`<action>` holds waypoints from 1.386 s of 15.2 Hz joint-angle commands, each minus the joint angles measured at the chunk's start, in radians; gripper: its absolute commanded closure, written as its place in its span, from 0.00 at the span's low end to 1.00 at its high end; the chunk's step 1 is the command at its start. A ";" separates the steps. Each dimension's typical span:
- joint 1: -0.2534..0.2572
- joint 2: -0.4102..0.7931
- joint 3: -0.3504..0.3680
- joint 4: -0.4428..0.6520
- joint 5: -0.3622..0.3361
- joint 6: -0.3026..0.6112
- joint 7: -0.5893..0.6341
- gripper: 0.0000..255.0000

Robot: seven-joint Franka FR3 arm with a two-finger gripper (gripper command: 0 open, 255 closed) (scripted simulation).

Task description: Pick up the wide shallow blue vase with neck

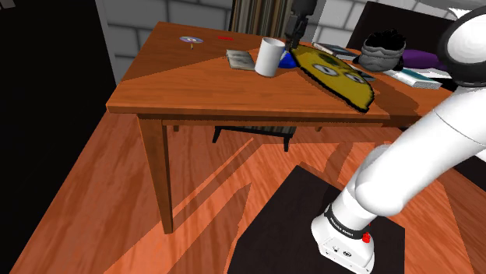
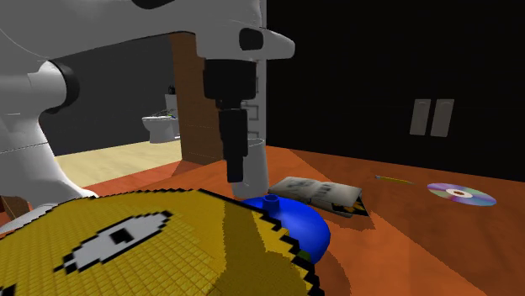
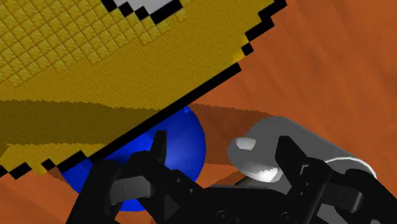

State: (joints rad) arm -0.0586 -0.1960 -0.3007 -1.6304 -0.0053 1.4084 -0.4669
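Observation:
The wide, shallow blue vase (image 1: 289, 60) (image 2: 294, 223) (image 3: 181, 149) stands on the wooden table (image 1: 195, 86), with its short neck (image 2: 271, 202) upright. A large flat yellow pixel-patterned cushion (image 1: 339, 74) (image 2: 143, 244) (image 3: 95, 63) overlaps the vase and hides part of it. My black gripper (image 1: 294, 40) (image 2: 235, 175) (image 3: 222, 153) hangs just above the vase, open and holding nothing. One finger is over the vase's body, the other over a white mug (image 1: 269, 56) (image 3: 267, 153) close beside it.
A small book (image 1: 241, 58) (image 2: 320, 193) lies beyond the mug, and a CD (image 1: 189, 39) (image 2: 461, 194) farther along the table. A grey bundle (image 1: 382, 48), a purple thing (image 1: 424, 58) and books (image 1: 417, 76) crowd the shoulder view's right end of the table.

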 commanded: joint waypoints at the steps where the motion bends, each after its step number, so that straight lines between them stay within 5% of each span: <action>1: -0.011 0.094 -0.032 0.122 0.023 -0.038 -0.050 0.00; 7: -0.110 0.429 -0.110 0.592 0.151 -0.215 -0.190 0.00; 16: -0.077 0.339 -0.097 0.360 0.109 -0.066 -0.178 0.00; 17: -0.077 0.337 -0.098 0.355 0.108 -0.063 -0.179 1.00; 21: -0.078 0.339 -0.098 0.356 0.108 -0.062 -0.180 1.00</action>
State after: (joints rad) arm -0.1357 0.1411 -0.3977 -1.2709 0.1048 1.3450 -0.6468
